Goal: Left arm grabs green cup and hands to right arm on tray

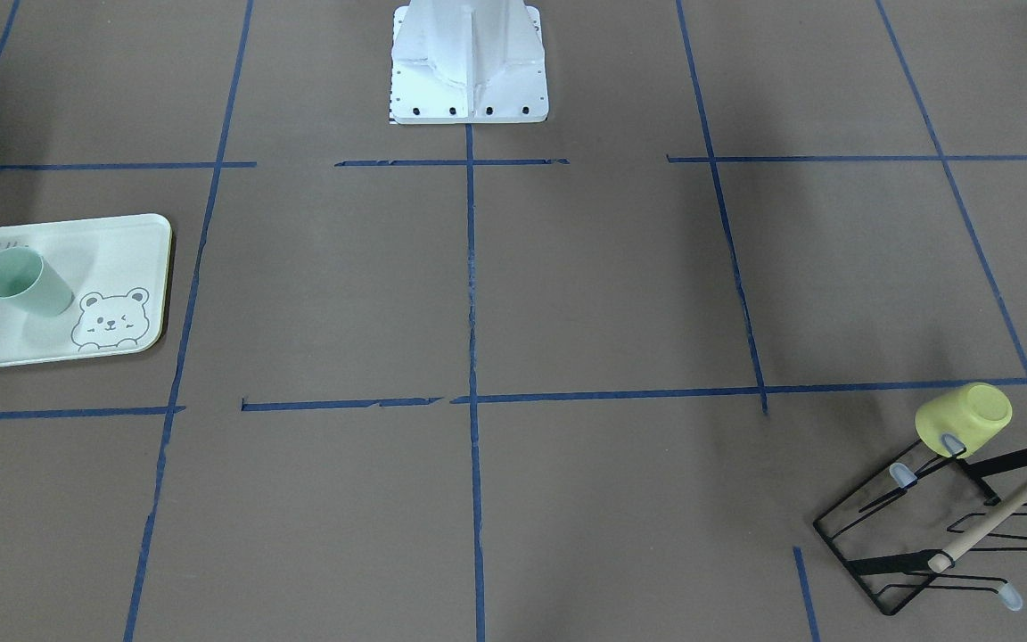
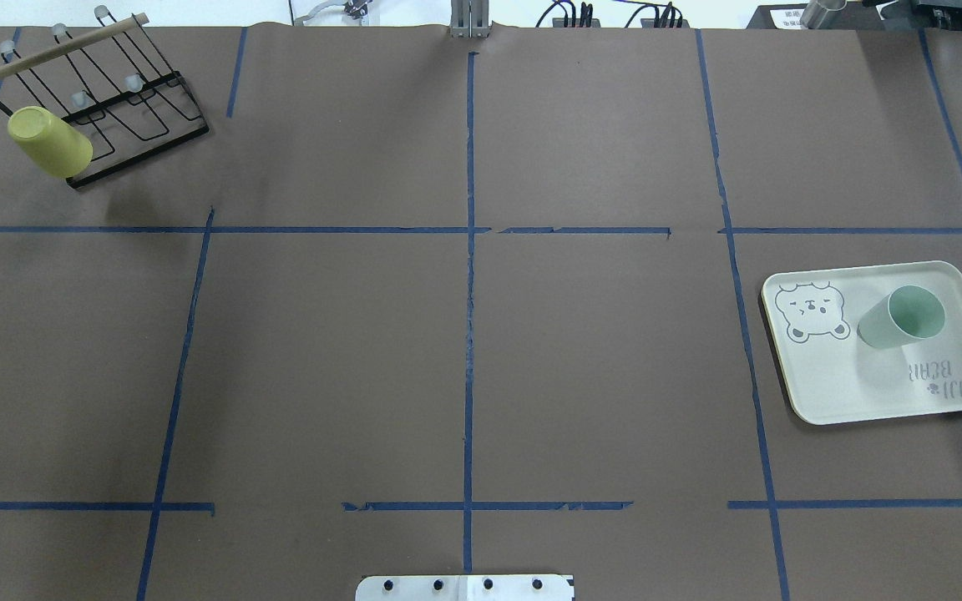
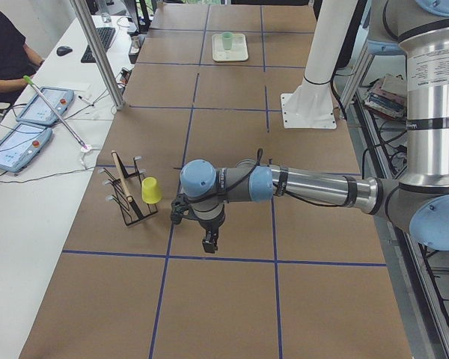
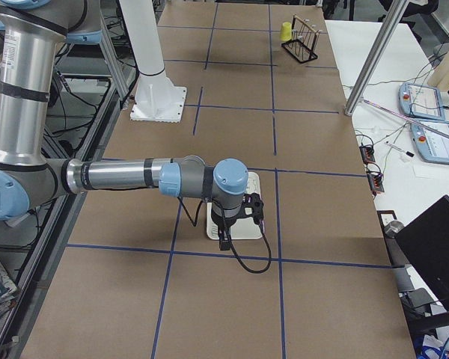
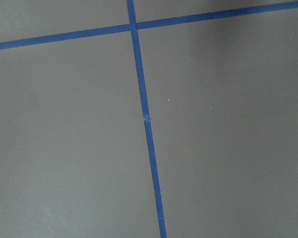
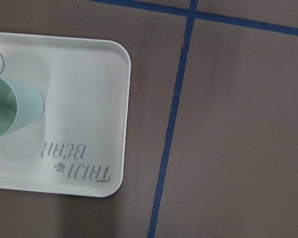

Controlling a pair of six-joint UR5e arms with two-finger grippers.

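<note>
The green cup (image 1: 28, 281) stands upright, mouth up, on the tray (image 1: 121, 259), between the bear drawing and the lettering; it also shows in the overhead view (image 2: 901, 317) and the right wrist view (image 6: 7, 106). The tray (image 2: 832, 384) lies on the table's right side. No arm shows in the overhead or front views. The left gripper (image 3: 209, 244) hangs over bare table beside the cup rack; I cannot tell whether it is open or shut. The right gripper (image 4: 223, 242) hangs over the tray's near edge (image 4: 239, 232); I cannot tell its state either. Neither wrist view shows fingers.
A yellow cup (image 2: 48, 142) hangs upside down on a black wire rack (image 2: 113, 92) with a wooden bar at the far left corner. The robot's white base (image 1: 469, 62) stands at the table's edge. Blue tape lines cross the brown table. An operator sits beside it.
</note>
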